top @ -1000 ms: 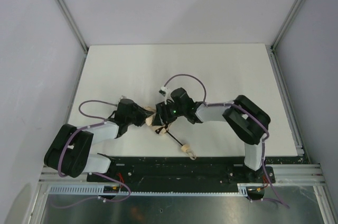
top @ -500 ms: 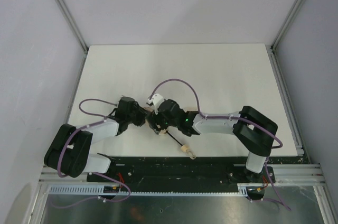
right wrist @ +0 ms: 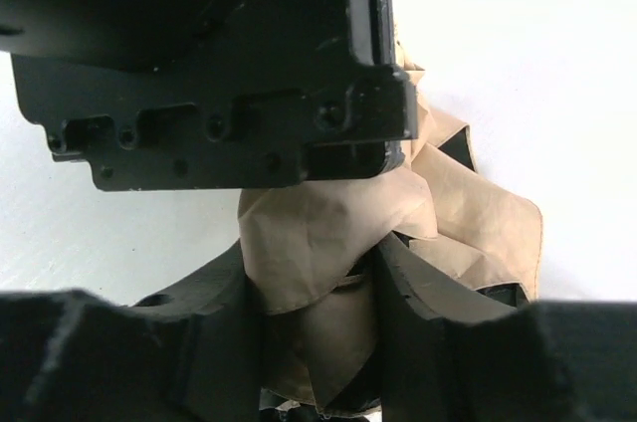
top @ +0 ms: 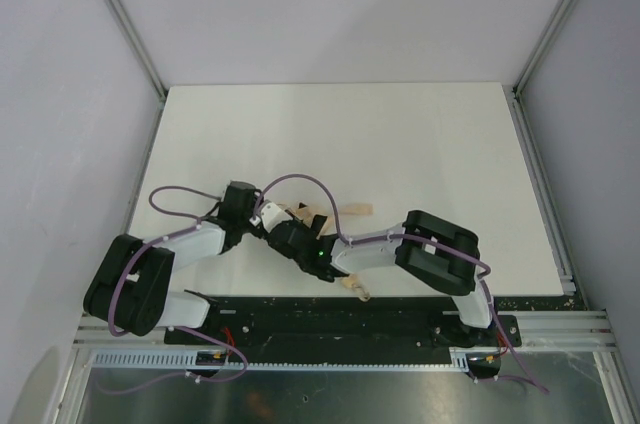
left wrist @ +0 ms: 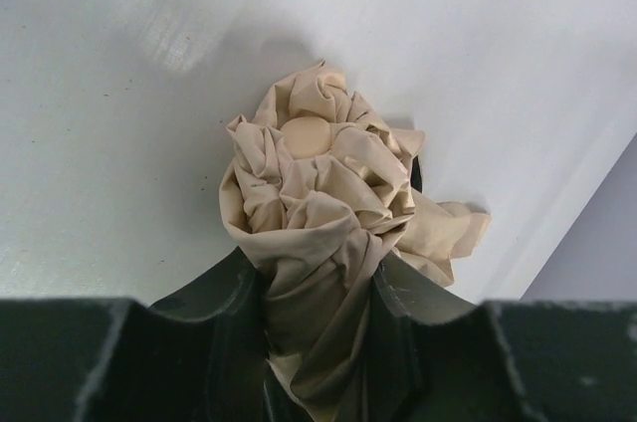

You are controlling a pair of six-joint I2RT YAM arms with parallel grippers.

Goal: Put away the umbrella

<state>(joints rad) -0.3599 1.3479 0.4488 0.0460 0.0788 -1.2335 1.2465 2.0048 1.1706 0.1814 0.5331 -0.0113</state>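
Tools, 2: left tool [left wrist: 318,273] clamped on the bunched beige canopy of the umbrella [left wrist: 318,168]; right tool [right wrist: 314,278] pinching the same fabric, just beside the left.
Umbrella, 1: lies centre-front on the surface [top: 400,134], its tan handle [top: 353,286] at the near edge.
Surface, 1: white.

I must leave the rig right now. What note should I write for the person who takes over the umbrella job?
Left gripper: shut on the bunched cloth of the umbrella.
Right gripper: the same cloth sits between its jaws; a firm pinch cannot be confirmed.
Umbrella: on the table, close to the arm bases; its handle lies at the near edge.
Done: canopy collapsed, cloth gathered.
Left: the cloth is loose and crumpled; tidy it, then put the umbrella away.
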